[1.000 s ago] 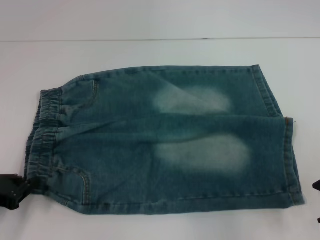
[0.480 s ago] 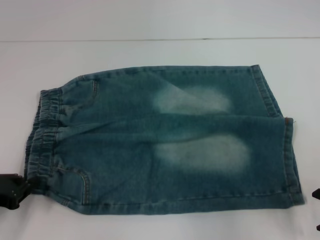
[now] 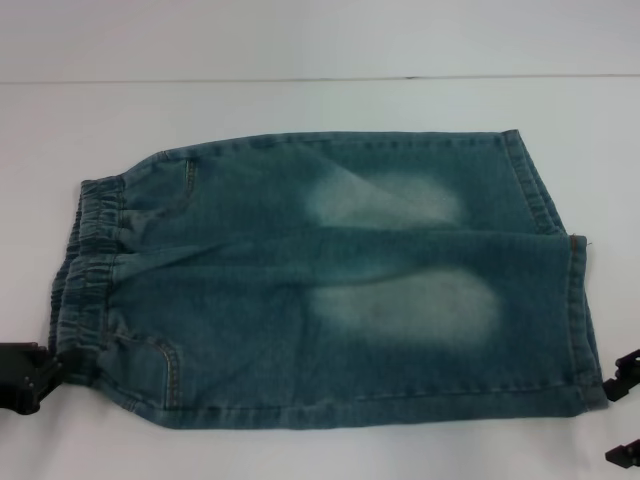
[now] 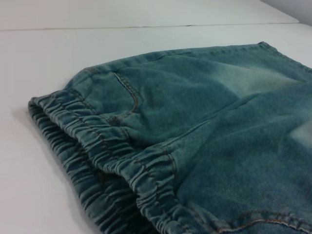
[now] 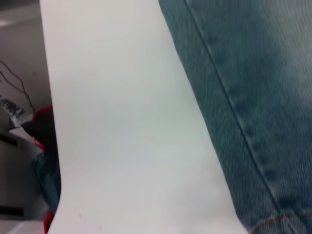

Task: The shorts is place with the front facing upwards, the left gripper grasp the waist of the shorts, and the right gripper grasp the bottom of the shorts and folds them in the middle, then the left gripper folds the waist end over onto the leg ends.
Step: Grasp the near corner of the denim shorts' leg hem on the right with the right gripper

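The blue-green denim shorts (image 3: 320, 280) lie flat on the white table, two pale bleached patches facing up. The ruffled elastic waist (image 3: 85, 270) is at the left, and the straight leg hems, the bottom of the shorts (image 3: 580, 320), are at the right. My left gripper (image 3: 28, 375) is a dark shape at the near left, touching the near corner of the waist. The left wrist view shows the waistband (image 4: 112, 161) close up. My right gripper (image 3: 622, 415) is open just off the near hem corner, its fingers apart. A stitched edge of the shorts (image 5: 253, 97) runs down the right side of the right wrist view.
The white table (image 3: 300, 100) extends beyond the shorts on the far side to a straight line across the back. In the right wrist view the table edge (image 5: 48, 122) shows, with dark and red clutter (image 5: 41, 126) beyond it.
My right gripper has come in from the right edge toward the near hem corner, with more of it now visible. The left gripper and the shorts have barely moved.
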Available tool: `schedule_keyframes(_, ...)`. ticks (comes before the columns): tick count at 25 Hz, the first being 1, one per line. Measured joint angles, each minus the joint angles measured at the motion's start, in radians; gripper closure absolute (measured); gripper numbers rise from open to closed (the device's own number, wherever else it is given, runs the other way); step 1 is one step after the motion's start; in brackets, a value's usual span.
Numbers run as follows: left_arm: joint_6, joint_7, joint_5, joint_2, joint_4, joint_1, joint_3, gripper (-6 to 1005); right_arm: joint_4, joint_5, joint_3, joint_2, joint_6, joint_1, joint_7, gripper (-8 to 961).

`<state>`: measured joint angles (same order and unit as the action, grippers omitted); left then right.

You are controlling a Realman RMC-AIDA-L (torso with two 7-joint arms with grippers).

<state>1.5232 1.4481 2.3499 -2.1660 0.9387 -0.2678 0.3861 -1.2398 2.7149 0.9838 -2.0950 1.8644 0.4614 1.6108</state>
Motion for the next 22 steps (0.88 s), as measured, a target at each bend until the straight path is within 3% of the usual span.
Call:
schedule_keyframes(17, 0.0, -0.007, -0.002, -0.001, -0.009, -0.001, 0.0, 943, 0.05, -0.049, 0.014, 0.0, -0.064, -0.006, -0.049, 327)
schedule_keyframes(22, 0.0, -0.007, -0.002, -0.002, -0.009, -0.002, -0.001, 943, 0.056, -0.054, 0.017, 0.0, -0.073, -0.007, -0.057, 434)
